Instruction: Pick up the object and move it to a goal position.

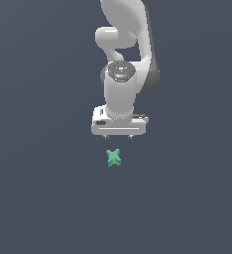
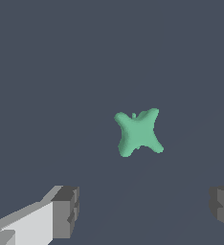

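Note:
The object is a small teal-green four-pointed star lying flat on the dark grey floor. It also shows in the wrist view, near the middle of the picture. My white gripper hangs above the floor, just behind the star in the exterior view, and does not touch it. In the wrist view my gripper is open and empty, with its two grey fingertips spread wide and the star lying beyond the gap between them.
The white arm rises behind the gripper at the top of the exterior view. Around the star there is only the plain dark grey floor.

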Tool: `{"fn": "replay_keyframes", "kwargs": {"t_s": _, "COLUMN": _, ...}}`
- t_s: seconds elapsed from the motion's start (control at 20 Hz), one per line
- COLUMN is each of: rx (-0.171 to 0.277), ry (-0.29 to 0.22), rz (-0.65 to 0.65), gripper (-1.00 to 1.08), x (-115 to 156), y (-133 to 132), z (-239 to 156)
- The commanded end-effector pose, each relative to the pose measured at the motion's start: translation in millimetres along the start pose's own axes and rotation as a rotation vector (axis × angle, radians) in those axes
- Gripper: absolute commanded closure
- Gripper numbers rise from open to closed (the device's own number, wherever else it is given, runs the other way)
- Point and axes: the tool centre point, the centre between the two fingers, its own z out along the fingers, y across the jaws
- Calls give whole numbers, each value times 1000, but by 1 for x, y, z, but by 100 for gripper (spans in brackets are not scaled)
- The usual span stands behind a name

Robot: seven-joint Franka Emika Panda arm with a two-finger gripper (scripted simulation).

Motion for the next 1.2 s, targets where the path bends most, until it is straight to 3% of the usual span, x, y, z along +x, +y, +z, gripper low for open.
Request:
{"fn": "replay_keyframes", "kwargs": {"t_s": 0.0, "rx": 0, "ry": 0, "rz": 0, "gripper": -92, "x": 0, "y": -3, "z": -1}}
{"fn": "replay_keyframes", "kwargs": {"t_s": 0.4, "rx": 2, "ry": 1, "rz": -21, "gripper": -92, "x": 6, "y": 1, "z": 11}}
{"fn": "replay_keyframes", "kwargs": {"t_s": 1.15, "rx": 8, "ry": 9, "rz": -125, "gripper": -92, "x": 31, "y": 19, "z": 73}}
